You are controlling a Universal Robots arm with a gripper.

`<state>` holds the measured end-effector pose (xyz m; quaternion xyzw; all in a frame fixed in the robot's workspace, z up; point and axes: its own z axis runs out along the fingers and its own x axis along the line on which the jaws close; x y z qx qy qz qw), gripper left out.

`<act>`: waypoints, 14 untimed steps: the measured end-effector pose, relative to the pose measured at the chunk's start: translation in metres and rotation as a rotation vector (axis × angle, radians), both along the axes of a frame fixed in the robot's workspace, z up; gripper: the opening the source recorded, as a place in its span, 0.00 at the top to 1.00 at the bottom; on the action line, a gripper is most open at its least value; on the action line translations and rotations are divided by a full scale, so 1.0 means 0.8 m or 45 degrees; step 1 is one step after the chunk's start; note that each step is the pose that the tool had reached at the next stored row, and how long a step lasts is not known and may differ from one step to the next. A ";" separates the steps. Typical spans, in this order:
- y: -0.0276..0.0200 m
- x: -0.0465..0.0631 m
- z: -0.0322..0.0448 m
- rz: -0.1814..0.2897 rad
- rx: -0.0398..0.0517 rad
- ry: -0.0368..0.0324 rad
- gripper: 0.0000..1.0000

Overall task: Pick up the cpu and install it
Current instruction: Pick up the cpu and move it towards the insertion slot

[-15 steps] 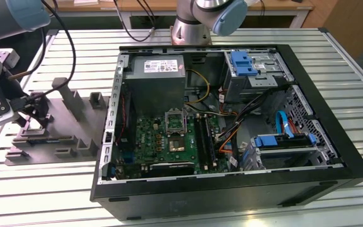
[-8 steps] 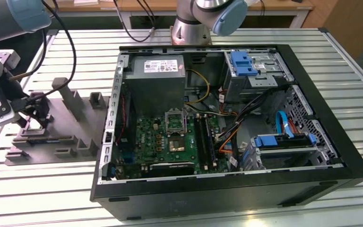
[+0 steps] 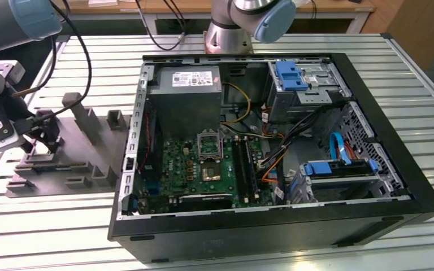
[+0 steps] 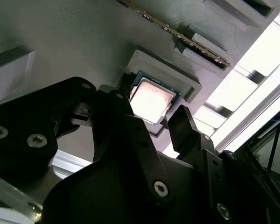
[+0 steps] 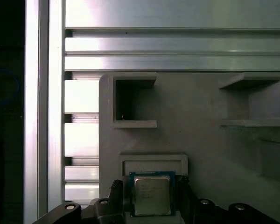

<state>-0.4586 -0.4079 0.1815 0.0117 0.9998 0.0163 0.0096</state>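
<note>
On grey tray (image 5: pixel 200 135), cpu (image 5: pixel 151 195) face-up, claw (image 5: pixel 150 183) straddling

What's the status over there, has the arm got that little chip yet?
Gripper open, down over grey tray. Fingers either side of cpu; cpu lying in its tray recess, not lifted. No obstruction seen.

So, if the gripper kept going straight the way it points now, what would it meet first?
Most likely the cpu, lying right ahead of the open gripper in a recess of the grey tray. Its fingertips may reach the tray beside it first; depth is unclear.
</note>
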 end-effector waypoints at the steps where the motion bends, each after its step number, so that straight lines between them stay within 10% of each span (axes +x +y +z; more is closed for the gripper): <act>1: 0.0000 0.000 -0.0005 0.000 0.000 -0.0001 0.42; 14: 0.0000 0.000 -0.0024 0.000 -0.004 0.0000 0.50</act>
